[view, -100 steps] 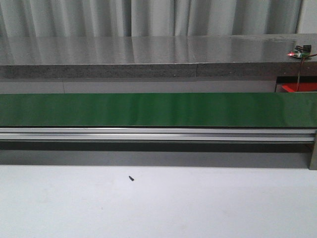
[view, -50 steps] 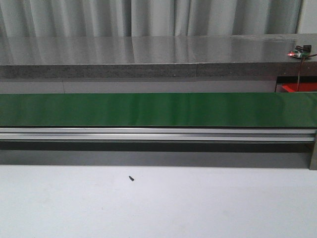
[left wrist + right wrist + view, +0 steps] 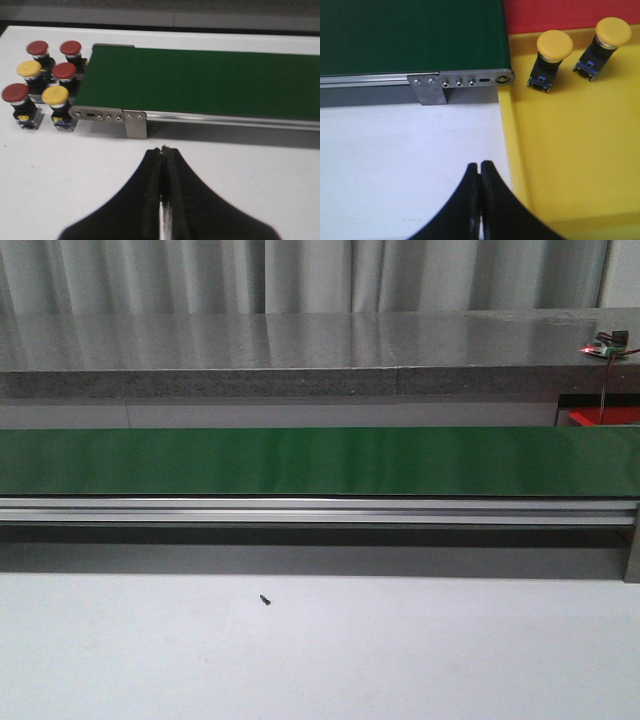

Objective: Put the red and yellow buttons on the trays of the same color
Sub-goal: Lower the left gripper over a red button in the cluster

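Observation:
In the left wrist view, several red buttons and two yellow buttons stand in a cluster on the white table, beside the end of the green belt. My left gripper is shut and empty over bare table, short of the belt's end bracket. In the right wrist view a yellow tray holds two yellow buttons, and a red tray lies behind it. My right gripper is shut and empty, just beside the yellow tray's rim. Neither gripper shows in the front view.
The long green belt on its aluminium rail crosses the front view, with a grey counter behind. A corner of the red tray shows at the far right. A small black screw lies on the white table.

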